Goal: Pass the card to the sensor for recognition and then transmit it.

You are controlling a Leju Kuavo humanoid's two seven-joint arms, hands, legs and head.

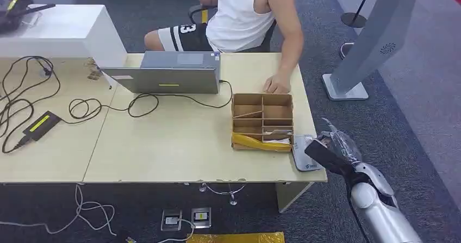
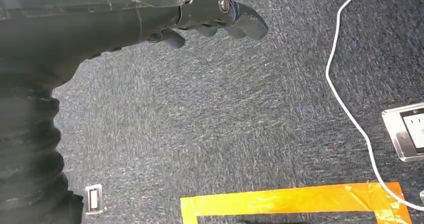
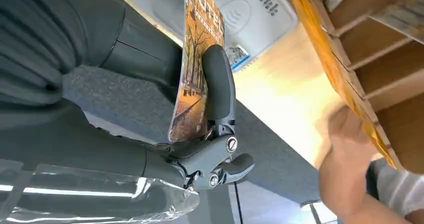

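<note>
Right hand: the right hand [image 3: 210,134] pinches the card [image 3: 192,68] between thumb and fingers; the head view shows the hand [image 1: 337,150] at the table's right front corner.
Card: a printed card with an autumn street picture, held on edge in the right wrist view, just beside the sensor and not lying flat on it as far as I can tell.
Sensor: a grey card reader [image 1: 304,155] with a wave mark on its face [image 3: 250,13], sitting on the table at its right front corner, next to the cardboard box.
Left hand: the left hand [image 2: 210,16] hangs over the carpet with fingers curled in loosely and nothing in them.
Box: a cardboard box [image 1: 262,122] split into compartments, with yellow tape along its near edge, touching or nearly touching the sensor.
Person: a person [image 1: 239,14] sits at the far side of the table, one hand [image 1: 277,84] resting on the tabletop just behind the box.
Table: a pale wooden table [image 1: 174,145] carrying a laptop [image 1: 166,72], cables and a power brick [image 1: 41,124].
Done: the card is picked up and brought to the sensor.
In hand: I judge this to be the presenting step, the card held at the reader's face for recognition.
Left: finishing the read, then handing the card on, probably to the person across the table.
</note>
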